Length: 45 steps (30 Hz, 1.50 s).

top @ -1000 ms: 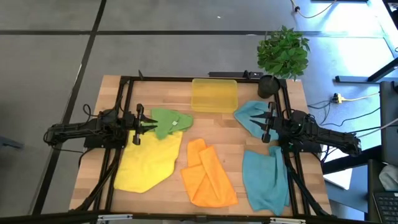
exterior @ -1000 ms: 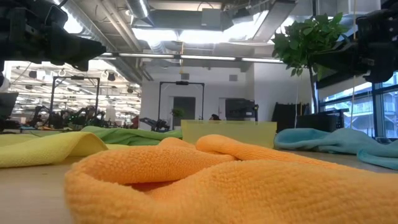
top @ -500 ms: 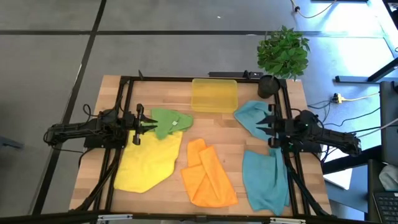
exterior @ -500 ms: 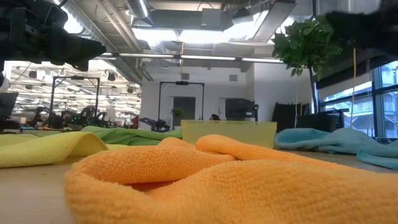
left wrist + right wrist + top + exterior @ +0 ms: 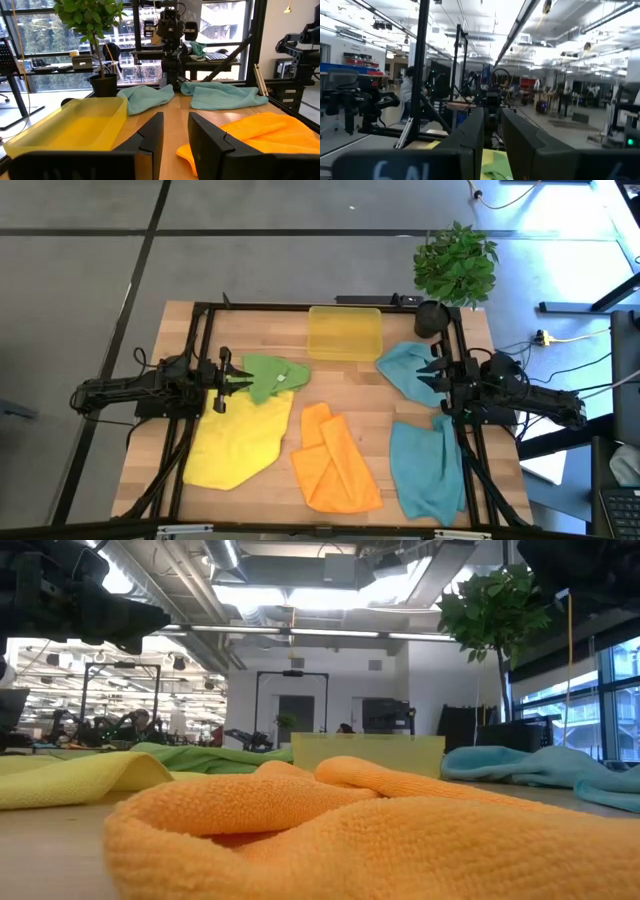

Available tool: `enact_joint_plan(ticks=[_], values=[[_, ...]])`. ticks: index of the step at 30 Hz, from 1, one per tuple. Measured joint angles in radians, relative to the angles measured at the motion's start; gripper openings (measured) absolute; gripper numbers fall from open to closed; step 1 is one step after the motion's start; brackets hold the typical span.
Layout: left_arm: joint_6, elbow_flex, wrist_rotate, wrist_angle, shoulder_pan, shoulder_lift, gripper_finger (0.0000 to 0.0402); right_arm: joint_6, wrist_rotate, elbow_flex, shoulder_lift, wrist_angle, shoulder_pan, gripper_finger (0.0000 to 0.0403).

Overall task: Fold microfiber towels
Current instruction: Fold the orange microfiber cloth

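Yellow plastic tray (image 5: 345, 332) picked as the anchor, sitting far-middle on the table when seen from above. Spotted the green towel (image 5: 270, 375) just front-left of the tray, the yellow towel (image 5: 235, 440) further out that same way, the orange towel (image 5: 330, 465) straight in front of it, one teal towel (image 5: 405, 370) just beside its right end, and a second teal towel (image 5: 425, 470) well off to its front-right. Found all five rumpled, none folded. Found the left gripper (image 5: 225, 380) parked at the green towel's edge, left of the tray. Caught the right gripper (image 5: 437, 380) over the teal towel nearest the tray, nudged outward and tipped up versus a second back.

Low down: saw mostly orange towel, tray behind it, and the right arm climbed nearly out of the top corner.

Left wrist: saw its fingers (image 5: 150, 135) a narrow slot apart, nothing between, pointed past the tray.

Right wrist: same deal, fingers (image 5: 470, 135) slightly parted and empty, staring level across the room instead of at cloth. Read it as a lift with no towel taken, so zero folding progress yet.
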Motion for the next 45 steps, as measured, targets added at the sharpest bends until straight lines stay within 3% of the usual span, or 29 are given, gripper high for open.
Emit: enact_joint_plan(ticks=[6,12,20,31,45], values=[[0.000,0.000,0.000,0.000,0.000,0.000,0.0080,0.033,-0.002,0.059,0.142,-0.029,0.009,0.0071],[0.000,0.000,0.000,0.000,0.000,0.000,0.0080,0.018,-0.044,0.103,0.361,-0.033,0.097,0.0071],[0.000,0.000,0.000,0.000,0.000,0.000,0.0080,0.009,0.183,0.185,0.660,-0.112,0.218,0.0071],[0.000,0.000,0.000,0.000,0.000,0.000,0.0080,0.098,0.189,0.193,1.016,0.061,0.229,0.0075],[-0.010,0.000,0.000,0.051,0.000,0.000,0.0080,0.186,0.130,0.408,1.469,0.098,0.229,0.0224]])
